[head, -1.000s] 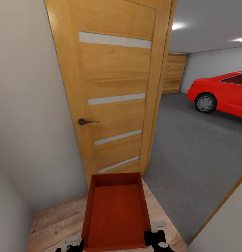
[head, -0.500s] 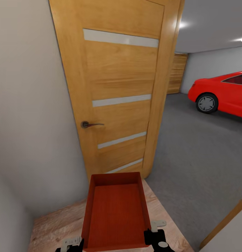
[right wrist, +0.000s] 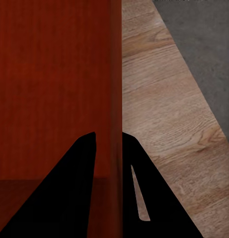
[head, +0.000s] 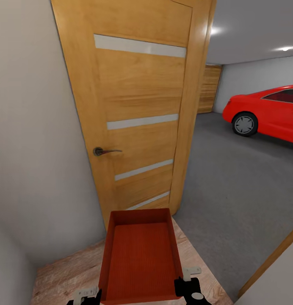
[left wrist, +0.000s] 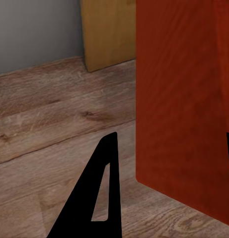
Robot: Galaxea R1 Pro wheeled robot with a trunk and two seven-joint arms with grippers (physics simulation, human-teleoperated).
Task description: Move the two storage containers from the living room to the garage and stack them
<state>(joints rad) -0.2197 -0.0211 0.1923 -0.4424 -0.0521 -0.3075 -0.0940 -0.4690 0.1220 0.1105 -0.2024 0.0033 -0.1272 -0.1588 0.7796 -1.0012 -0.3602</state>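
Container, red-orange, open-topped, held out ahead of the robot above the wood plank flooring, long axis pointing at the wooden door. Right gripper clenched on the container's right wall near the near corner: one finger inside the bin, the other outside, wall pinched between them. Left gripper at the near left corner; one finger stands clear outside the left wall, the other barely visible past it, so cannot tell whether it grips. Beyond the jaws, grey garage floor and red car.
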